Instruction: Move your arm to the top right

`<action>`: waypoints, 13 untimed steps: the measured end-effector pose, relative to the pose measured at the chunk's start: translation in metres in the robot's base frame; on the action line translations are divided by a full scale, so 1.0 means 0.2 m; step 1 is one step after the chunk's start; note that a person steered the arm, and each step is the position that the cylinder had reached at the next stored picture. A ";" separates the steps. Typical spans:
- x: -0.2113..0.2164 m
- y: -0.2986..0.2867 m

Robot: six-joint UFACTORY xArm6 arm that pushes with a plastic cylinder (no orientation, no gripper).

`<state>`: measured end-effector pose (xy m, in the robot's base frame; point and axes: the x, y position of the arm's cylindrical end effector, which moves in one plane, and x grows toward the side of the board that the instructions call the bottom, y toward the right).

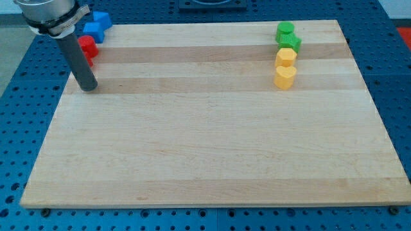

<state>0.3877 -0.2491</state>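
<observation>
My tip (88, 86) rests on the wooden board (212, 141) near its top left corner. A red block (88, 47) sits just above and behind the rod, partly hidden by it. Two blue blocks (97, 24) lie at the board's top left corner, above the red one. At the view's top right, a green block (286, 29) and a green star-like block (290, 42) stand in a column with a yellow block (286, 58) and a yellow heart-shaped block (284, 77) below them. My tip is far to the left of this column.
The board lies on a blue perforated table (19, 128) that surrounds it on all sides. The arm's body (48, 13) enters from the view's top left corner.
</observation>
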 end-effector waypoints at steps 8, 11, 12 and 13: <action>0.00 -0.01; 0.22 0.73; 0.37 1.49; 0.54 2.01</action>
<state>0.4961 0.1526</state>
